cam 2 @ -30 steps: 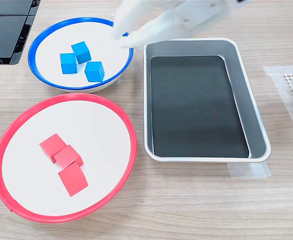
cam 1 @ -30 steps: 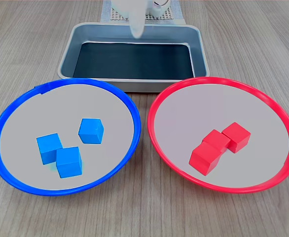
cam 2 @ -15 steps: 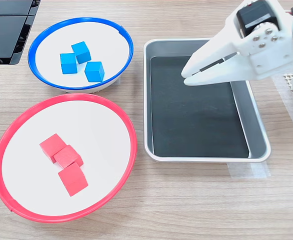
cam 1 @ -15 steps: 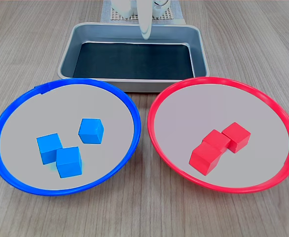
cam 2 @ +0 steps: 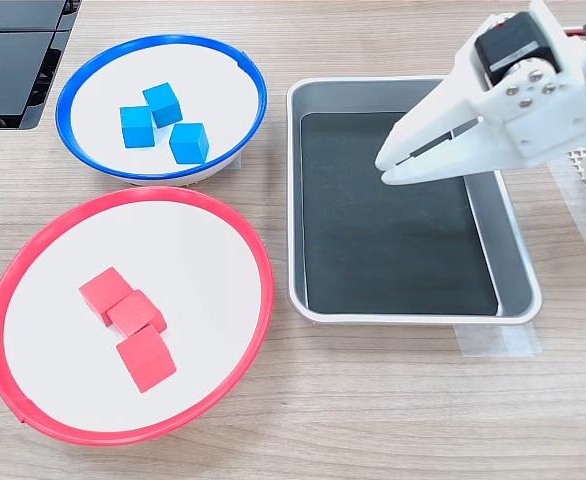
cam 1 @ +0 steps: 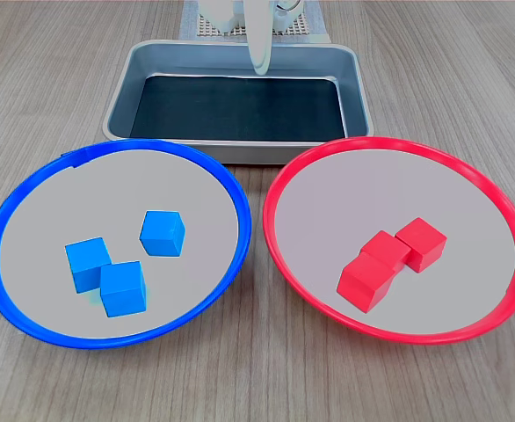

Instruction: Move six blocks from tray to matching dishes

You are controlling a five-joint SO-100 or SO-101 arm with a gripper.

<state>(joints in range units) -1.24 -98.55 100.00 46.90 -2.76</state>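
Note:
Three blue blocks [cam 1: 162, 233] [cam 2: 162, 103] lie in the blue-rimmed dish [cam 1: 82, 202] [cam 2: 213, 90]. In the red-rimmed dish [cam 1: 354, 193] [cam 2: 173, 250] three red blocks [cam 1: 386, 252] [cam 2: 137, 313] huddle close together. The silver tray [cam 1: 117, 110] [cam 2: 513, 260] shows only its bare black bottom. My white gripper [cam 1: 259, 61] [cam 2: 385, 169] hovers above the tray's far half, shut, with nothing between its fingers. Only its tip shows in the first exterior view.
Black flat objects [cam 2: 13, 50] sit at the second exterior view's top left. A white mesh pad [cam 2: 585, 165] and my arm's base are at the second exterior view's right edge. Clear tape [cam 2: 493, 340] lies under the tray's corner. Bare wood surrounds the dishes.
My gripper has swung from near the blue dish's rim back over the tray, then edged slightly further toward the base. No block has moved.

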